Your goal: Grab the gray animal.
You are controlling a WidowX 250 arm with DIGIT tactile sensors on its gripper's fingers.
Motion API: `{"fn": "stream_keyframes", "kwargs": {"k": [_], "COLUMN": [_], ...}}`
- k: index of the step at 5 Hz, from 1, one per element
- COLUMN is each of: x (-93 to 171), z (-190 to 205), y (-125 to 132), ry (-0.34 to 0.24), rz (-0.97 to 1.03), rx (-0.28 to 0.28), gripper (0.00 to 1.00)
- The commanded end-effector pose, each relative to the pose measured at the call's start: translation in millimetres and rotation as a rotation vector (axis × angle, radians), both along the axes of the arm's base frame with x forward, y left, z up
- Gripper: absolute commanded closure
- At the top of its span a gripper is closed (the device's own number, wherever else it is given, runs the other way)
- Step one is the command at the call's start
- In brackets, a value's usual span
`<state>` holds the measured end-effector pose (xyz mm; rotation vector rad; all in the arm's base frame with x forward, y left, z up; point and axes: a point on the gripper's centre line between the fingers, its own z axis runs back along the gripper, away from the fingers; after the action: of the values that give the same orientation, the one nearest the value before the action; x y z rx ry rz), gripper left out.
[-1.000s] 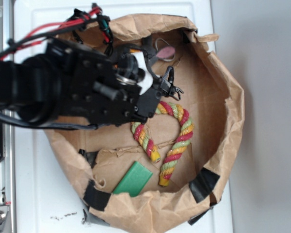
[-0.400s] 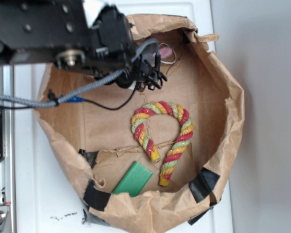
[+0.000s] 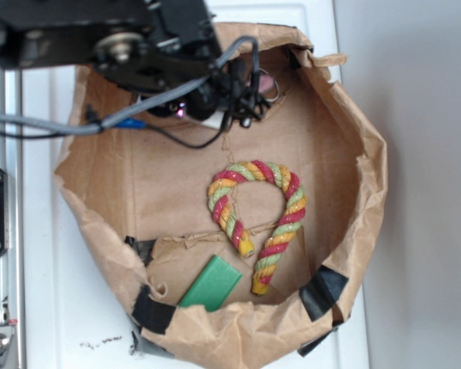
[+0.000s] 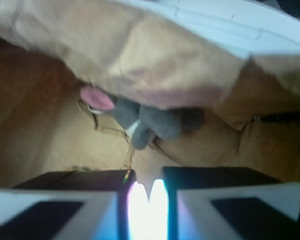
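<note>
Gray animal (image 4: 152, 121) lay half hidden under the paper bag's (image 4: 155, 60) folded rim; my end effector (image 4: 146, 197) was nearly pressed together, empty; no writing legible.

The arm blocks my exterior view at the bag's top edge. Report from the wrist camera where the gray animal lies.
Observer: The gray animal lies tucked under an overhanging fold of the paper bag. It is ahead of the gripper, which is not touching it.
Operator: Give me the state of the jaws.
Observer: They are nearly shut, with only a narrow gap and nothing between them.
Operator: Say which part sticks out.
Observer: Its pink ear sticks out on the left of the wrist view, and the gray body lies to the right of it.
</note>
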<state>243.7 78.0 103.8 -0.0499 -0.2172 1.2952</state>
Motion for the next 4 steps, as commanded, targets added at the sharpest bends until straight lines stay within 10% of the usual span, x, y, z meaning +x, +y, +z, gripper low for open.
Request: {"fn": "stream_keyframes", "kwargs": {"k": [1,4], "x": [6.9,26.5], "z": [-14.0,-41.4], "y": [7.4,-1.7], "ry": [-0.075,-0.111], "rz": [0.171,0.326], "rx": [0.073,0.161], "gripper": [0.00,0.00]}}
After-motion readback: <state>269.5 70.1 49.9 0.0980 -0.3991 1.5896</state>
